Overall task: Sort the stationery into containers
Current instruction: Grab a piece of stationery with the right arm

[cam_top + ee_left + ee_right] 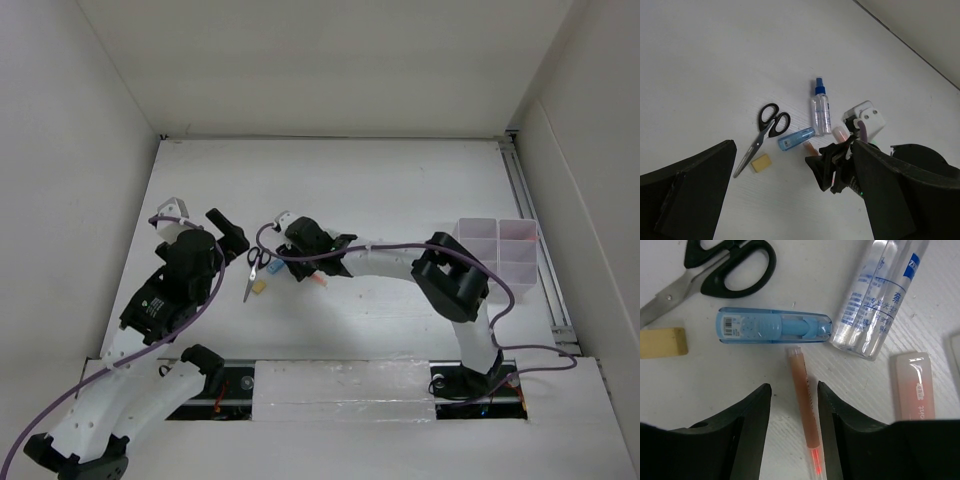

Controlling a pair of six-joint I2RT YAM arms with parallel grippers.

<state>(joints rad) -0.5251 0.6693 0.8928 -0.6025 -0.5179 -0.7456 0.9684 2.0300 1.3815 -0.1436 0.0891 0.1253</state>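
Note:
In the right wrist view a thin orange-red pen (804, 395) lies on the table between the fingers of my right gripper (794, 387), which is open with a gap on each side. Beyond it lie a blue transparent stick (772, 326), black-handled scissors (735, 265), a yellow eraser (662, 342), a clear bottle (880, 305) with a blue cap (819, 90) and a pinkish flat case (912, 385). My left gripper (795, 200) hangs wide open above the table, near the scissors (771, 122), holding nothing. The containers (497, 241) stand at the far right.
White walls enclose the table on the left, back and right. A metal rail (530, 230) runs along the right edge beside the containers. Purple cables (400, 248) trail over both arms. The right arm (455, 285) stretches leftward across the middle of the table.

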